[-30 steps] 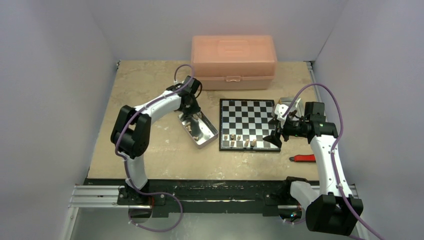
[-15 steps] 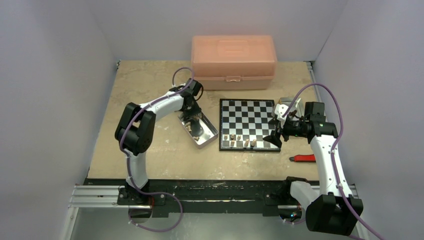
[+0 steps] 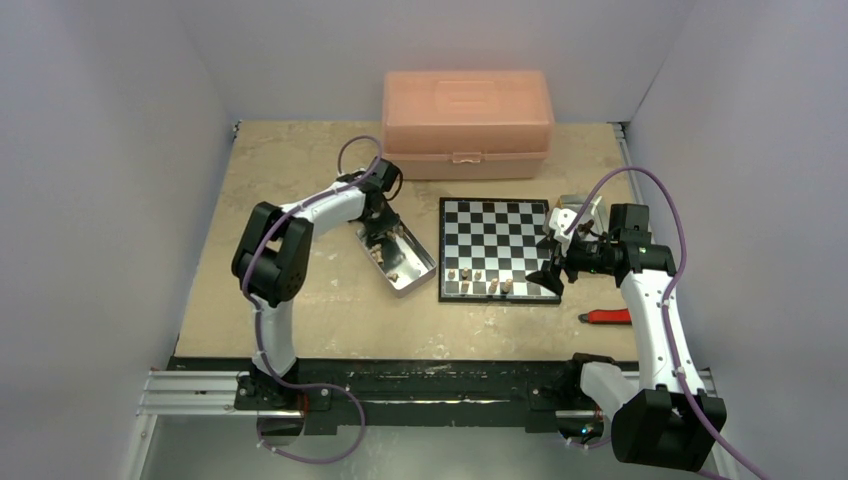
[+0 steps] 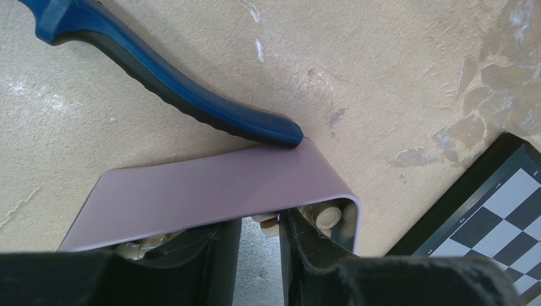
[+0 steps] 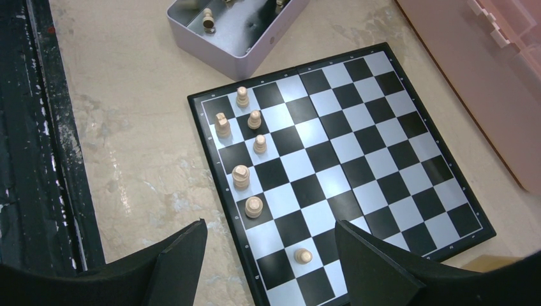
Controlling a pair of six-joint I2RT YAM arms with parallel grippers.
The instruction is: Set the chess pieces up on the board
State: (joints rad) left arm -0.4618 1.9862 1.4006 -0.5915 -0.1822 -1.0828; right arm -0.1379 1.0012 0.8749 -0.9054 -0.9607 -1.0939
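Now left tool (image 4: 259, 231) inside tin (image 4: 210, 191) among pieces (image 4: 328, 217), grip unclear; right tool (image 5: 270, 224) agape.

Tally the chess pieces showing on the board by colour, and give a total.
Light tan pieces on the board: 7
Dark brown pieces on it: 0
Total in view: 7
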